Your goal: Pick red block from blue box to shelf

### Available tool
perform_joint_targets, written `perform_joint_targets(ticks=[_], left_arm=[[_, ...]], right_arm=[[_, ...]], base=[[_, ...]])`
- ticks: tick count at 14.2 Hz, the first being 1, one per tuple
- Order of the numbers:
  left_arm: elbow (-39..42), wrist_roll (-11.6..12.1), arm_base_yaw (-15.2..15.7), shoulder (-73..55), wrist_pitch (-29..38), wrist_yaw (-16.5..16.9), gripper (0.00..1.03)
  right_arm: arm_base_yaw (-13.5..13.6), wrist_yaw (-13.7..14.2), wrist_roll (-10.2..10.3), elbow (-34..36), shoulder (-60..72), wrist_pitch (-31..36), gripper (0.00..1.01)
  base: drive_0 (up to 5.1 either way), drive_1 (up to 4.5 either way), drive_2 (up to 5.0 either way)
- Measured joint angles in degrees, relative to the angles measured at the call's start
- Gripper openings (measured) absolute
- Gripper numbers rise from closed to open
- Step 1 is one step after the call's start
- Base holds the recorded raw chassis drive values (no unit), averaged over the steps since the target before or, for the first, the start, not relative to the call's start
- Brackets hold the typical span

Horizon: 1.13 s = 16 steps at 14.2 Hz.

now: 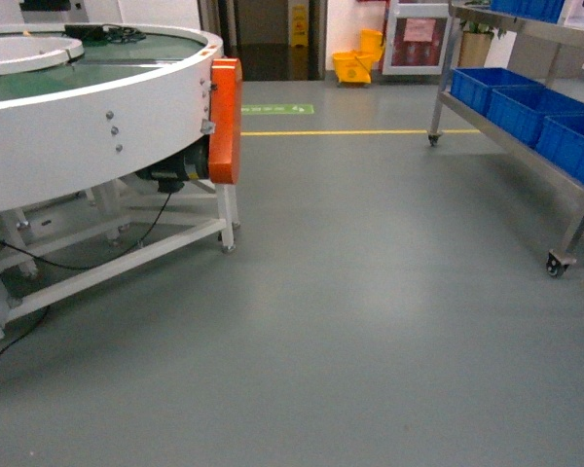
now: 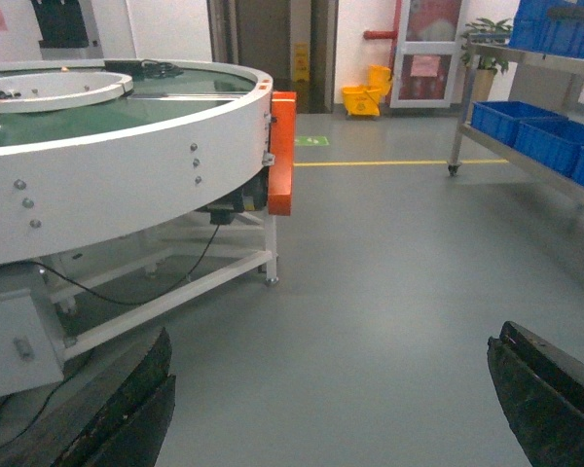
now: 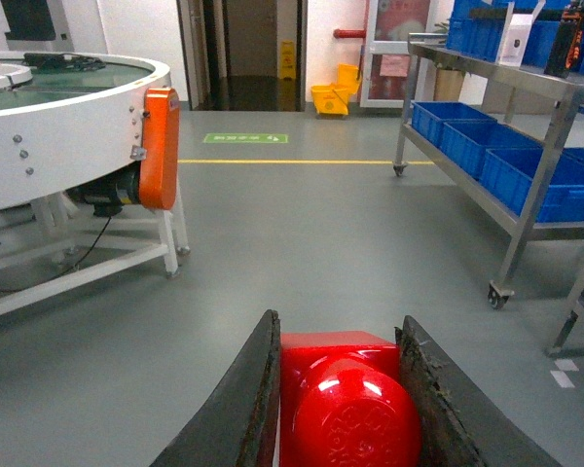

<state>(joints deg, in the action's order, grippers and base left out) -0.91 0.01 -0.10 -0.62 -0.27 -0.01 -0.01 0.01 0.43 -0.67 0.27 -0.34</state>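
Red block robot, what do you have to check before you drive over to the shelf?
1. Red block held between the right gripper fingers: ok.
2. Left gripper open and empty: ok.
3. Shelf in sight, to the right: ok.
4. Grey floor toward the shelf free of obstacles: ok.
5. Free spot on the shelf: cannot tell; blue crates fill the lower tier seen here.
6. Clear of the round conveyor table on the left: ok.
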Motion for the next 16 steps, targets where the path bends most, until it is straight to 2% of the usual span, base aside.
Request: perform_joint_targets(ticks=[16], left_arm=[[0.0, 0.0, 0.0, 0.0, 0.0, 0.0, 0.98]], right_arm=[[0.0, 0.0, 0.0, 0.0, 0.0, 0.0, 0.27]], base=[[-0.1, 4.27, -4.4]])
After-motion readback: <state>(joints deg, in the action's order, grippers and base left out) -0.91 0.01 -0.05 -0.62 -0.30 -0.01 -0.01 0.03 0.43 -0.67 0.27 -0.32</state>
